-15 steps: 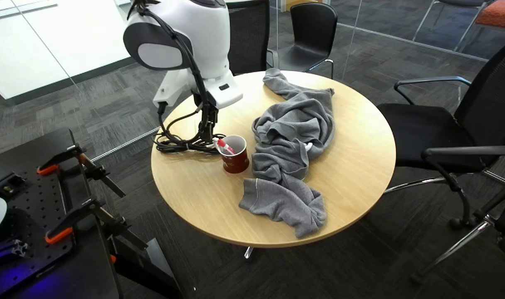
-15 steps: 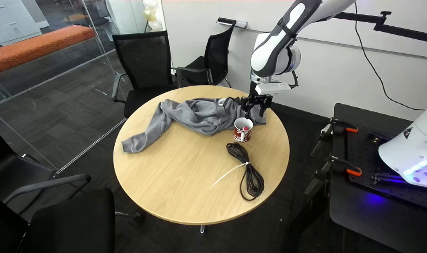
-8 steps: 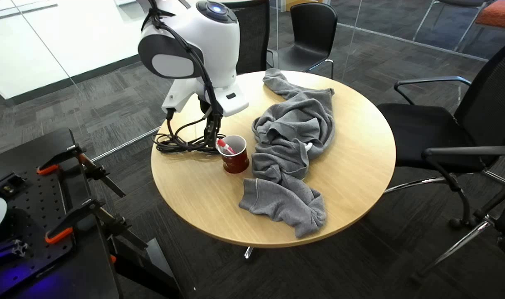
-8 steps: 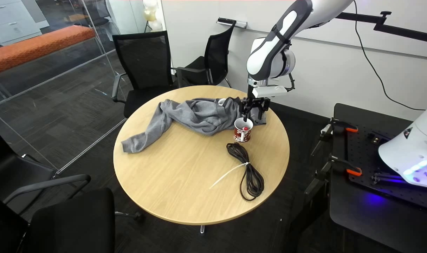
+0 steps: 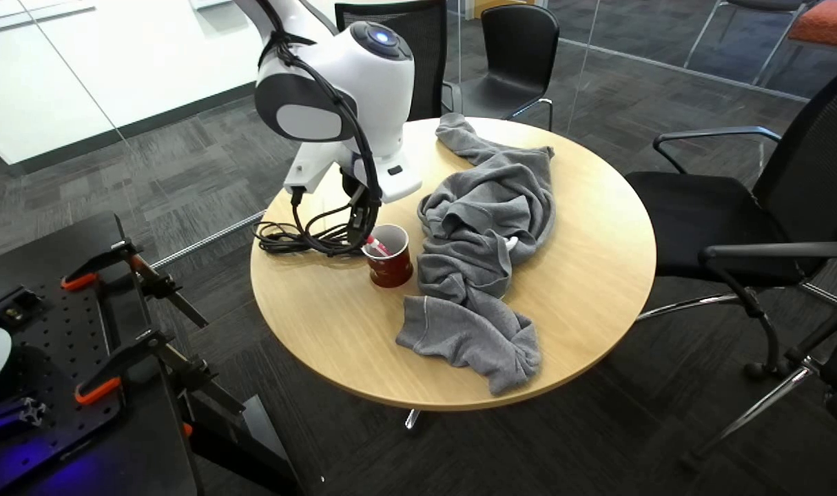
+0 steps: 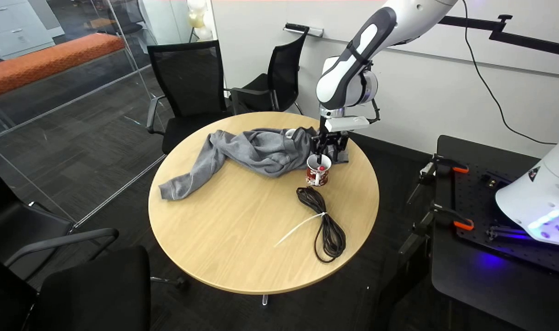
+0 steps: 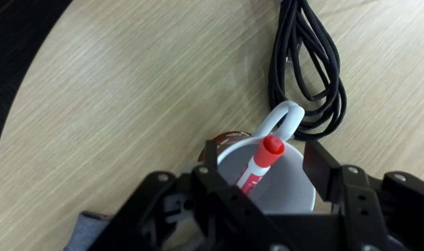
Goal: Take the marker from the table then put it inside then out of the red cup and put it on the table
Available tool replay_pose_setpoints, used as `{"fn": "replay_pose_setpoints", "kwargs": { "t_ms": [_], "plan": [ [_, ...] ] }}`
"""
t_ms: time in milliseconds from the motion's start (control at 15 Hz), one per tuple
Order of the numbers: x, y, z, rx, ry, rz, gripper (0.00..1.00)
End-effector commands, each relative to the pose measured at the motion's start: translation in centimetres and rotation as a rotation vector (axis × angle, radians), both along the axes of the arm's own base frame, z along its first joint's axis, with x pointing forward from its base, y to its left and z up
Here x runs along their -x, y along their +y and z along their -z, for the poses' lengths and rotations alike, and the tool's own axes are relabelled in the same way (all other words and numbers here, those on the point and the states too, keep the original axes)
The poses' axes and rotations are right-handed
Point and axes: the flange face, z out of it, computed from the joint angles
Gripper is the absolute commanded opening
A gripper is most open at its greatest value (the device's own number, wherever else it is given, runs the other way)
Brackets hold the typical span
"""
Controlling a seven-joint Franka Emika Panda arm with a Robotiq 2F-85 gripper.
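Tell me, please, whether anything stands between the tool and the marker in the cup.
Nothing visible stands between the open tool and the marker at its red upper end; lower down, the cup surrounds it.

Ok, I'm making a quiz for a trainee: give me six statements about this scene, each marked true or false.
1. The marker stands tilted in the cup. True.
2. The jaws are shut on the marker. False: they stand open.
3. The cable lies coiled on the table. True.
4. The cup lies on its side. False: it stands upright.
5. The cloth lies beside the cup. True.
6. The cable lies across the cloth. False: the two lie apart.
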Motion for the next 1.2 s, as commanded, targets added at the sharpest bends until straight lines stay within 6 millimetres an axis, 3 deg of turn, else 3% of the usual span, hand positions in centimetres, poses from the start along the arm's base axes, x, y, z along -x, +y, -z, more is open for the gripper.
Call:
{"fn": "replay_pose_setpoints", "kwargs": {
  "t_ms": [0, 667, 733, 800, 867, 1133],
  "plan": [
    [-1.0, -0.2, 0.6, -0.028, 0.033, 0.043, 0.63],
    [-2.4, -0.4, 2.3, -0.056, 0.07, 0.053, 0.56],
    [-2.5, -0.4, 2.4, -0.058, 0.071, 0.053, 0.52],
    [-2.6, -0.3, 2.5, -0.06, 0.074, 0.052, 0.32],
    [-2.7, -0.3, 2.6, -0.061, 0.076, 0.051, 0.3],
    [-2.9, -0.4, 2.8, -0.064, 0.08, 0.05, 0.0]
  ]
}}
